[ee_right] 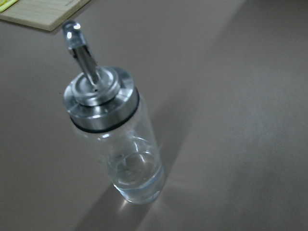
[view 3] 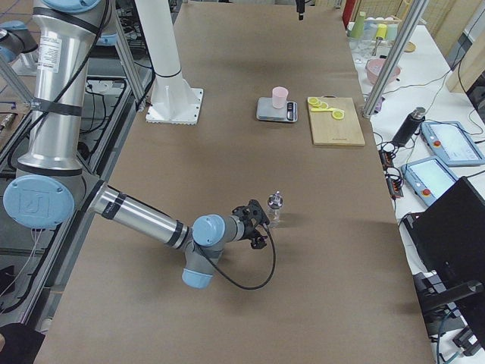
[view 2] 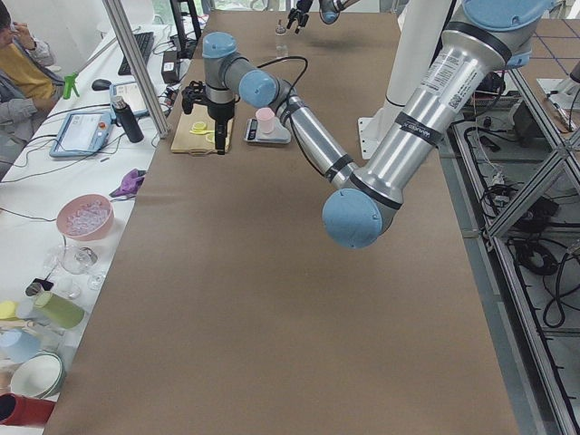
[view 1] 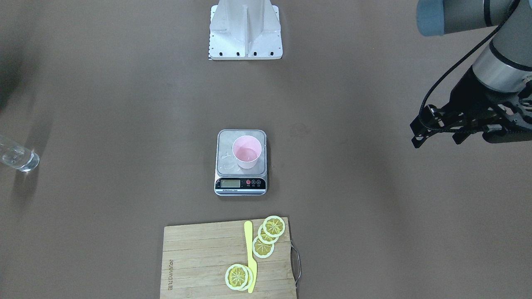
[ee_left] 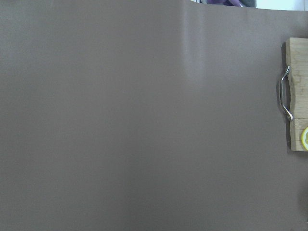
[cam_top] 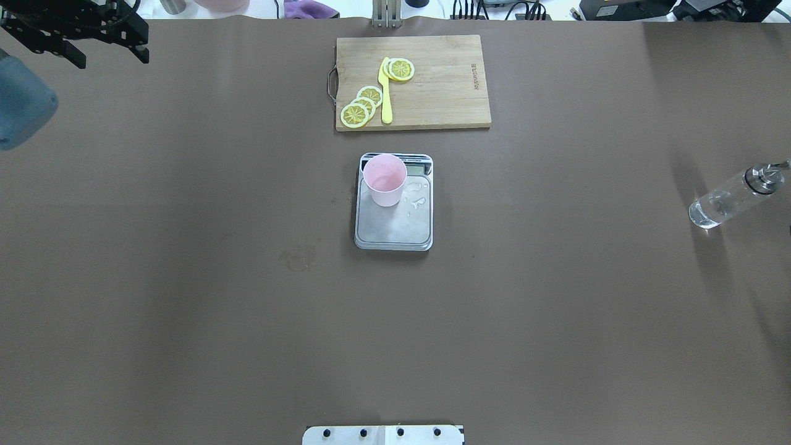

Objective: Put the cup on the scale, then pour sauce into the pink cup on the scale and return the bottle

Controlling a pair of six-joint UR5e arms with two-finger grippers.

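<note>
The pink cup [view 1: 247, 152] stands upright on the silver scale [view 1: 226, 143] at the table's middle, with a little clear liquid in it. It also shows in the overhead view [cam_top: 384, 179] on the scale [cam_top: 395, 225], with droplets on the platform beside it. The glass bottle [cam_top: 729, 201] with its metal spout stands on the table far to the robot's right and holds a little clear sauce [ee_right: 137, 175]. My right gripper [view 3: 254, 220] is close beside the bottle [view 3: 274, 206]; it is open. My left gripper [cam_top: 114, 59] is open and empty, high at the far left.
A wooden cutting board [cam_top: 445, 93] with lemon slices [cam_top: 361, 105] and a yellow knife [cam_top: 385, 93] lies beyond the scale. The robot's base plate [cam_top: 383, 434] is at the near edge. The left arm's elbow [cam_top: 21, 105] hangs over the table top.
</note>
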